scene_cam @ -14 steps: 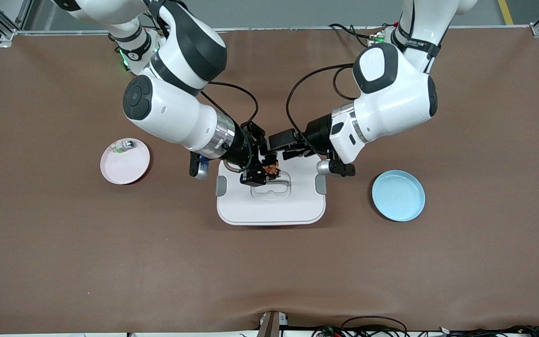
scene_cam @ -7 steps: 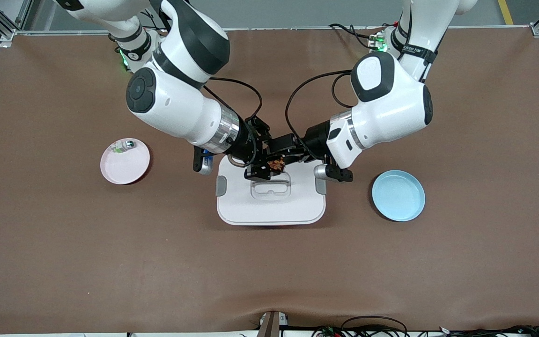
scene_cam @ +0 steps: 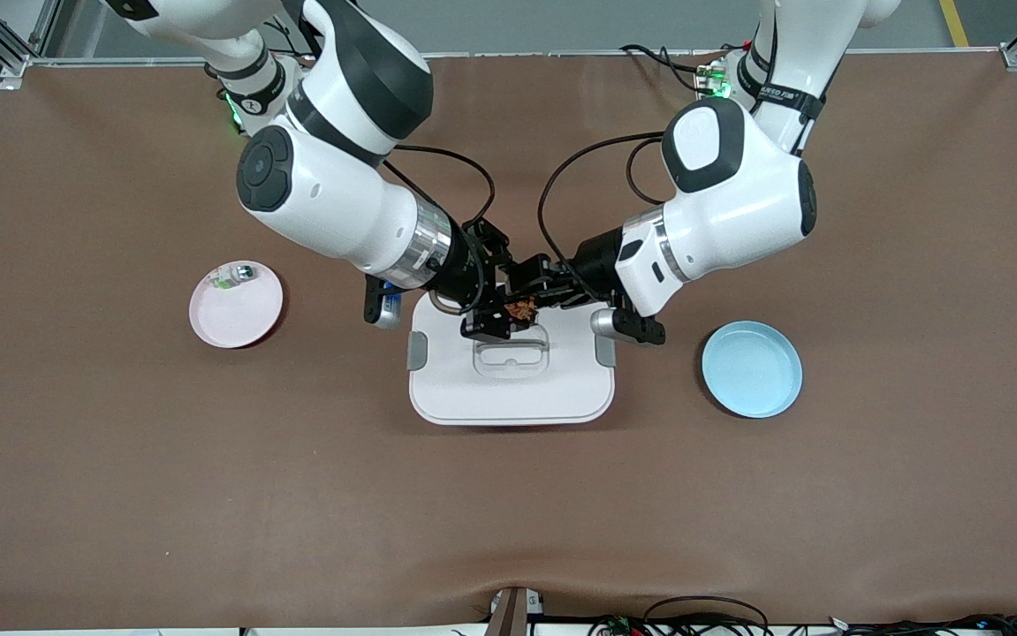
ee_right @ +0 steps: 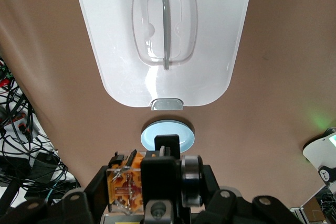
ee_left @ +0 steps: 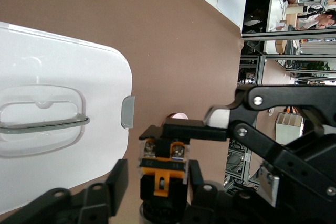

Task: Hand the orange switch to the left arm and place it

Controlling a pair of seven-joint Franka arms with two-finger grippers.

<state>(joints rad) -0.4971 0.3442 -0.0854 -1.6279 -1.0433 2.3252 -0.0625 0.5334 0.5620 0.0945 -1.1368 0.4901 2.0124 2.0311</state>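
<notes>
Two arms, two claws, one orange switch (scene_cam: 521, 308), one box (scene_cam: 512, 389), two plates, all on one brown desk (scene_cam: 508, 512). Both arms stretched toward the middle, claws meeting in the air over the edge of the box farther from the front camera. Right claw (ee_right: 152, 192) clamped on the orange switch, held up over the box lid, clear of it. Left claw (ee_left: 157, 187) set with one finger on either side of the same switch, a sliver of gap showing on one side in the left wrist view, so parted and not visibly pressing. Box flat at the desk's middle, white, with one recessed lid handle and two grey side latches. Pink plate (scene_cam: 234, 318) toward the right arm's end of the desk, one small clear-and-green part (scene_cam: 232, 276) lying at its rim. Blue plate (scene_cam: 751, 375) toward the left arm's end, well apart from the box. Hard to separate in the front view: black fingers of both claws overlapping, switch showing only as a small orange speck among them. Part of the box's lid covered by the claws there. Lower end of the switch cut off by the frame edge in the left wrist view.
</notes>
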